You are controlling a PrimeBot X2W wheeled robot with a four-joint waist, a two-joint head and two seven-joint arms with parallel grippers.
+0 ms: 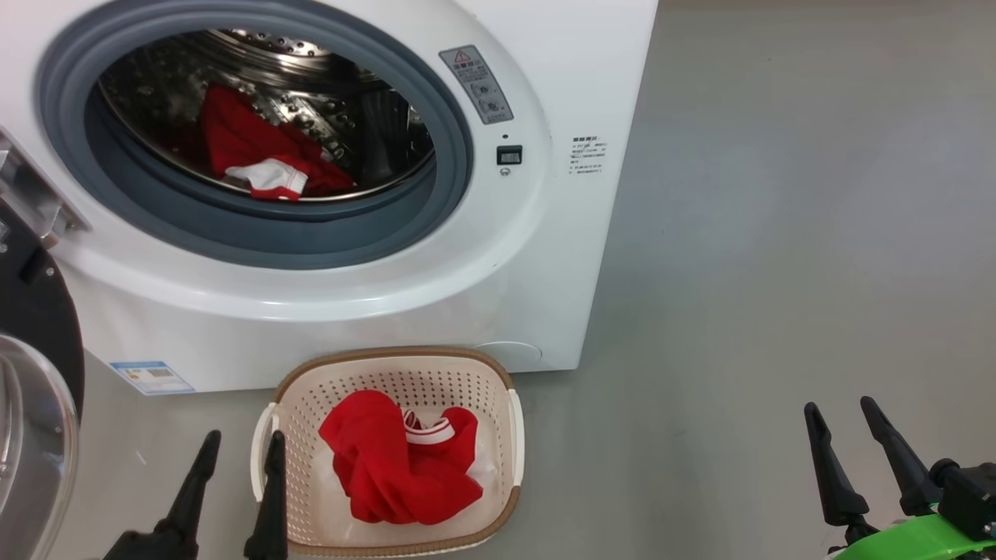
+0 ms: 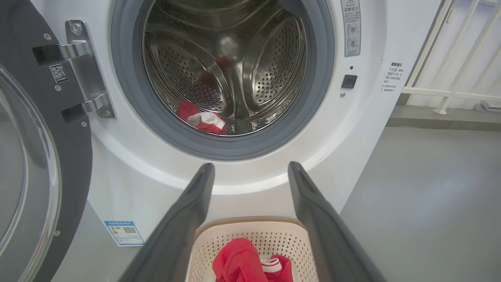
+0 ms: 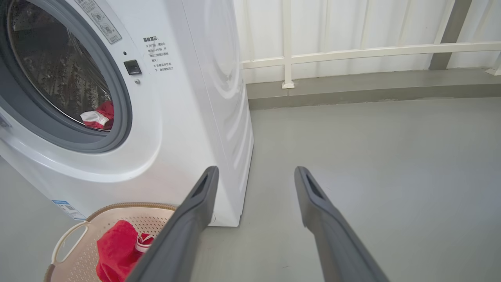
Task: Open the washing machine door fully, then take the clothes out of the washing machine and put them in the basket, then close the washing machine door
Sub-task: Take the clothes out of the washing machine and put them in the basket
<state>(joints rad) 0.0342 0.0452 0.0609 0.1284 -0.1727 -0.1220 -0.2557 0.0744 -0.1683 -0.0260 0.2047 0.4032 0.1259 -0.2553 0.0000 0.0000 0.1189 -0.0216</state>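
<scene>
The left gripper (image 1: 243,445) stands wide open and empty. In the head view one finger overlaps the left handle of the basket (image 1: 389,356), so contact there is hard to judge. The right gripper (image 1: 840,408) is equally spread, holding nothing, above bare floor (image 1: 778,233) well to the right. The basket sits just in front of the washing machine (image 1: 560,93) and holds a red garment (image 1: 389,467). Another red-and-white piece (image 1: 264,159) lies in the drum, its lower edge hidden by the grey ring (image 1: 311,233). The washing machine door (image 1: 35,311) hangs open at the left, cut off by the frame.
</scene>
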